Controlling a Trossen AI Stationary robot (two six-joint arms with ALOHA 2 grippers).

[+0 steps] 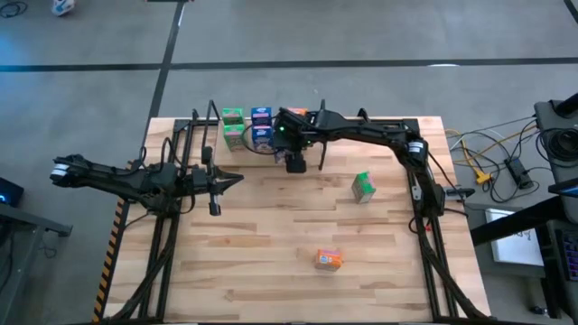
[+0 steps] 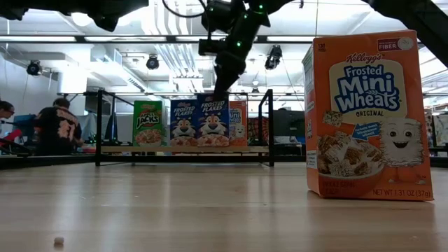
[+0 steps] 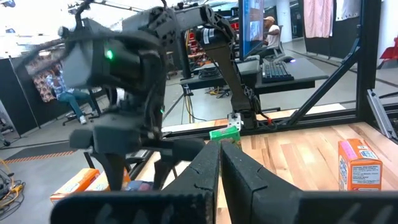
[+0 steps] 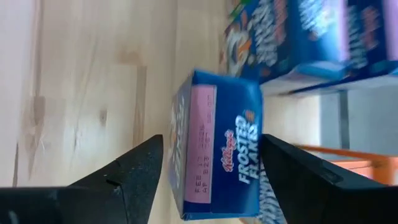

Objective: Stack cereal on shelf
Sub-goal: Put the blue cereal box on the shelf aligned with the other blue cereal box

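Bright overhead lighting; wrist views motion-blurred.

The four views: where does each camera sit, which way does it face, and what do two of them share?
High view: above the table, facing straight down; both arms, left gripper, right gripper.
Low view: table-top height, facing level toward the shelf; right arm enters from above.
Left wrist view: on left arm, facing the right arm; own fingers.
Right wrist view: facing a blue box between own open fingers.
Shared: high, low, left wrist views show the orange box.
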